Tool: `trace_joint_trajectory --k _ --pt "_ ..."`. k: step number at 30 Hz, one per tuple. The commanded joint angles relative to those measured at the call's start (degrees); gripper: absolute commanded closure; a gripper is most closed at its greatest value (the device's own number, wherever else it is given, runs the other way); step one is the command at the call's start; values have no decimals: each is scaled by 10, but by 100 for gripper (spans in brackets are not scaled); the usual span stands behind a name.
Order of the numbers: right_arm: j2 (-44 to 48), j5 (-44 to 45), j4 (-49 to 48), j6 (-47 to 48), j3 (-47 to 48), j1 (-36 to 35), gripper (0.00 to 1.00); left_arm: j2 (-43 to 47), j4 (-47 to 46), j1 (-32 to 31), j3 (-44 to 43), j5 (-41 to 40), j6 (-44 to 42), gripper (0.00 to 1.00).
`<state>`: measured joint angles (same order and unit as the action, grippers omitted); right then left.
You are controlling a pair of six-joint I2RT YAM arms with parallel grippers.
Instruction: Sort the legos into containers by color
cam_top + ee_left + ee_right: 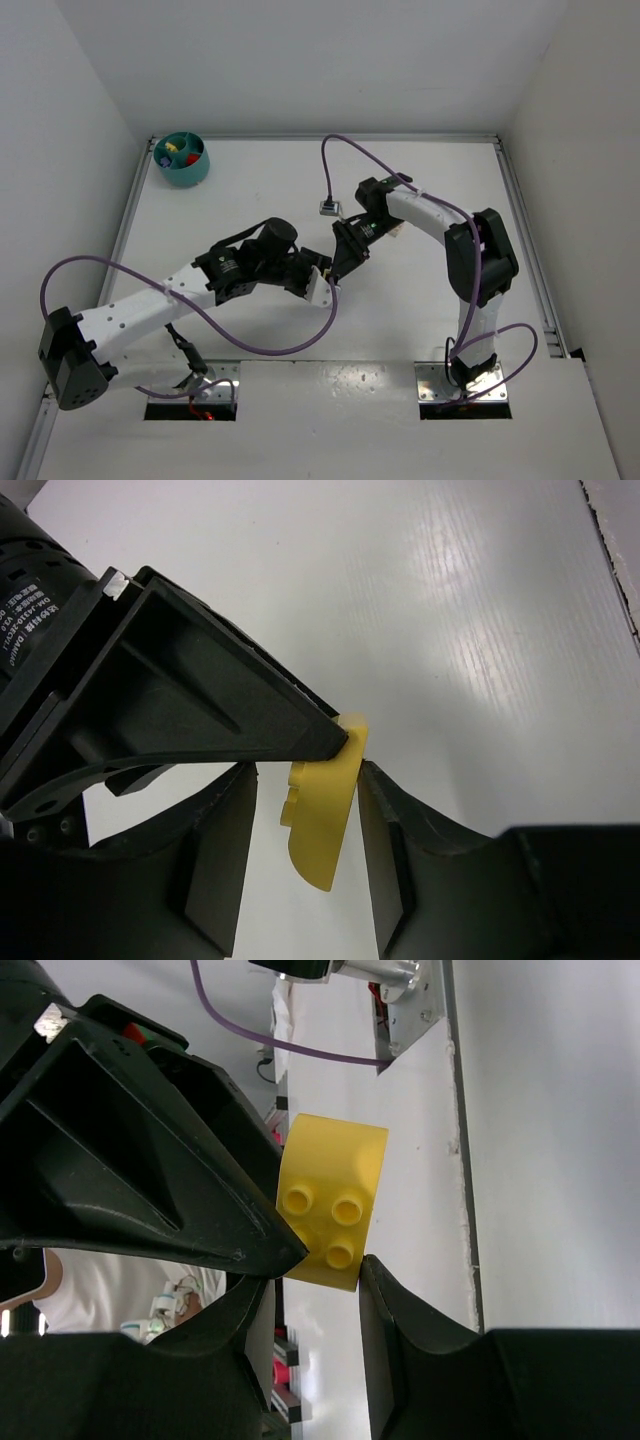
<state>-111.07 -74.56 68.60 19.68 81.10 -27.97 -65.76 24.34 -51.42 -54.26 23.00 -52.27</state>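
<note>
A yellow studded lego (322, 820) hangs above the table's middle, where both grippers meet. My right gripper (315, 1268) is shut on its lower end, and its studs (335, 1215) face that camera. My left gripper (305, 780) is open around the same lego: the right finger (395, 850) touches its flat face, and a gap shows on the stud side. From above, the left gripper (322, 280) and right gripper (337, 266) touch tips and hide most of the lego. The teal bowl (188, 173) stands at the far left corner with small coloured legos in its compartments.
The right arm's grey wrist camera is above the table behind the grippers. Purple cables (270, 345) loop over the near table. Metal rails (527, 240) run along both sides. White walls close the back and sides.
</note>
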Motion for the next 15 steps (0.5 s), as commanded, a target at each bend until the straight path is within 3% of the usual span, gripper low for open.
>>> trace_joint_trajectory --k 1,15 --pt "16 -9 -37 -31 2 -4 100 -2 1 -14 -17 7 -7 50" --pt "32 -21 -43 -37 -9 -4 100 -12 6 -19 5 -24 5 51"
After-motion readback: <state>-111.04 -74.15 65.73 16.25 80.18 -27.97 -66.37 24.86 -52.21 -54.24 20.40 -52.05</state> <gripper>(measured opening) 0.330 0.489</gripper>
